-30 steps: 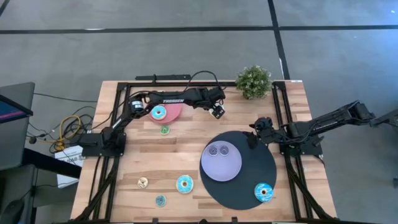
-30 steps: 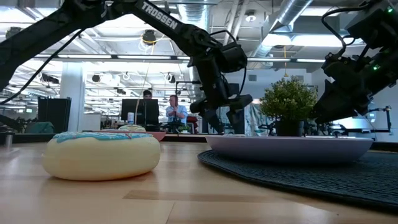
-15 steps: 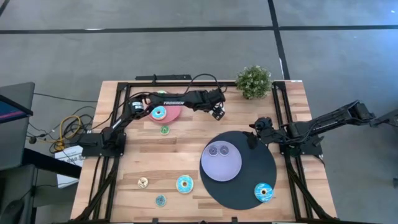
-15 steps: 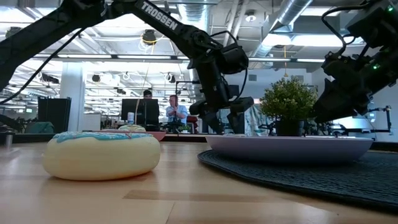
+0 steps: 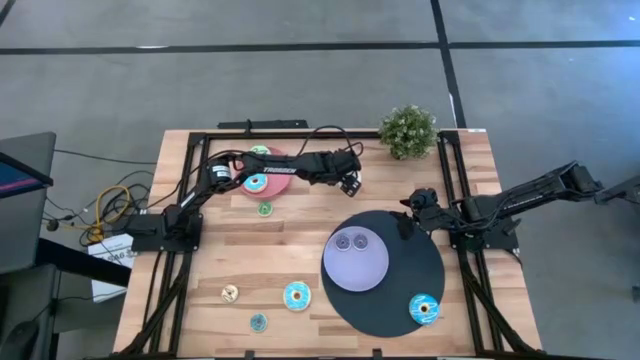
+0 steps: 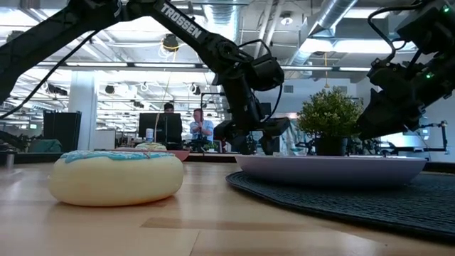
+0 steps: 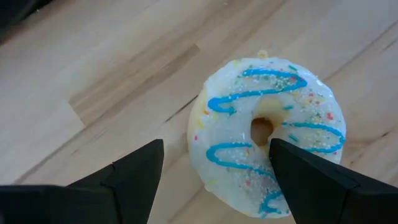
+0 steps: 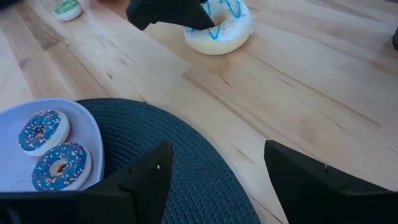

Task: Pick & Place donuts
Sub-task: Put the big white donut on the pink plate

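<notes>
High view is showing two donuts (image 5: 351,241) lying on the lavender plate (image 5: 356,270); left tool (image 7: 211,180) is hovering spread over one white donut (image 7: 268,134); right tool (image 8: 214,180) is waiting spread.

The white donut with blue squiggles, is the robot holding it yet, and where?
No, nothing is held. The left gripper is open, one finger beside and the other over the middle of the white donut, which lies flat on the table. The right gripper is open and empty too.
</notes>
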### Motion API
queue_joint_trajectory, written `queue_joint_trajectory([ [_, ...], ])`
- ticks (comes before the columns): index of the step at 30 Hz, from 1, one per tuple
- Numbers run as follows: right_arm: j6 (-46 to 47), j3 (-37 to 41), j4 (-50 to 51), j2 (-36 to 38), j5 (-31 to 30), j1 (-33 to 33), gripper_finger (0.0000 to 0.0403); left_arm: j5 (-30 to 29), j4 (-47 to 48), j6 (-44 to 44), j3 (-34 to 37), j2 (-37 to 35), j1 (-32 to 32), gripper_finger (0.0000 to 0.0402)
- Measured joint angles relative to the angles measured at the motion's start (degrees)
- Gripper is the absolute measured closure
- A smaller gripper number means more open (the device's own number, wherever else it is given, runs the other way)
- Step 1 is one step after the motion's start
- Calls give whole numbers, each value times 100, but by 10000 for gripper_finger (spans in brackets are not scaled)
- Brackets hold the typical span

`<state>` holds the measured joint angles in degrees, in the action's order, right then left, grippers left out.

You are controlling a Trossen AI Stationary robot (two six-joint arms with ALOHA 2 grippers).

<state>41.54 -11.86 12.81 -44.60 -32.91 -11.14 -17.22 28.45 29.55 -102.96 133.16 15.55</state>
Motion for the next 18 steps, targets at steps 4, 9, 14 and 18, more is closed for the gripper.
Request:
queue_joint_trajectory([
  [4, -2, 0, -4, 0, 0, 0, 158, -68, -210, 31, 8, -1, -2, 113],
  [9, -4, 0, -4, 0, 0, 0, 158, -191, -458, -4, 13, 0, -13, 113],
  [14, -17, 0, -3, -1, 0, 0, 158, -302, -449, 12, 13, 4, -17, 113],
  [18, -18, 0, -3, -1, 2, 1, 158, -174, -357, 51, 13, 4, -20, 113],
])
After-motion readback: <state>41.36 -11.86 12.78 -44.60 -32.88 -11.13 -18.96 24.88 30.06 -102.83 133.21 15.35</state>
